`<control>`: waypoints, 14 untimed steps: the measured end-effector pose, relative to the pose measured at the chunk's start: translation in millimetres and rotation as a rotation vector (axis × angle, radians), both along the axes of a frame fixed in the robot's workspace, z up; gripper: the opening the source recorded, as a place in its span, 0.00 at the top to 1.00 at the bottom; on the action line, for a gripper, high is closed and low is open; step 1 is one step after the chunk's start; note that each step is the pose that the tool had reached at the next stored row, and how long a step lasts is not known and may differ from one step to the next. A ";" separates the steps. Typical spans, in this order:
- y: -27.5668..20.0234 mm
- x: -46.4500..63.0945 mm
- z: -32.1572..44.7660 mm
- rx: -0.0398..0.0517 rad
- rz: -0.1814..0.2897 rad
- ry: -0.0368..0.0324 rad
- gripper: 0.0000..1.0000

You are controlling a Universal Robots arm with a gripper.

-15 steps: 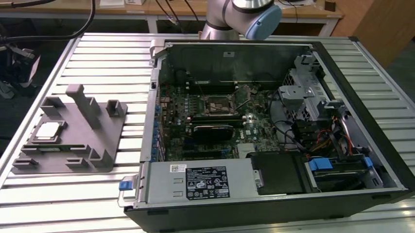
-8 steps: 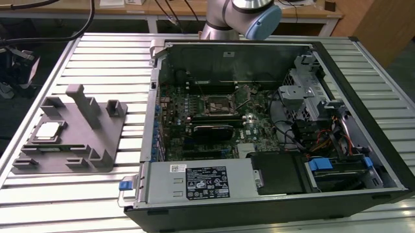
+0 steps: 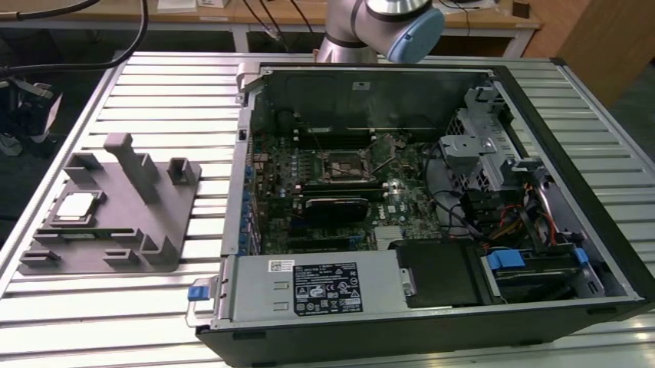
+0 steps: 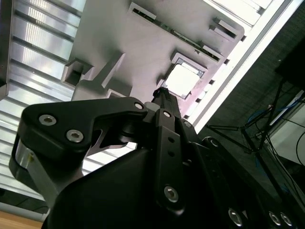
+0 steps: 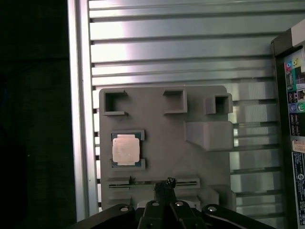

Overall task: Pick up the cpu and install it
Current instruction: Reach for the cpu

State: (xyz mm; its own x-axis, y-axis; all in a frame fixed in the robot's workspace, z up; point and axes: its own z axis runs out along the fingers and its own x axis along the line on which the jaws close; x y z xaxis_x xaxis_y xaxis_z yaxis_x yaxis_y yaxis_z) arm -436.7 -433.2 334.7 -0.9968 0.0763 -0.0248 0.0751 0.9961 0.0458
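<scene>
Two fingers of my gripper [image 5: 165,182] are pressed together, holding nothing, well above the grey fixture [image 5: 167,129]. Past their tips the cpu [image 5: 126,149] lies flat in a square recess of that fixture, untouched. Farther off on the slatted table [image 3: 153,84] stands the open computer case [image 3: 573,153], its black-framed socket [image 3: 346,165] mid-board

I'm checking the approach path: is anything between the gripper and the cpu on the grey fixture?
Nothing visible does. In the first wrist view the cpu lies uncovered in its recess on the grey fixture, and the gripper hangs over the fixture, apart from the chip. The raised blocks stand off to one side.
</scene>
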 end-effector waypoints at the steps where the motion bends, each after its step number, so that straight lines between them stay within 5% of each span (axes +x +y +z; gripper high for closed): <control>1: 0.0 -0.4 -0.9 0.0000 0.000 -0.0001 0.89; 14: 0.0 -12.1 -16.8 0.0000 0.000 -0.0001 0.89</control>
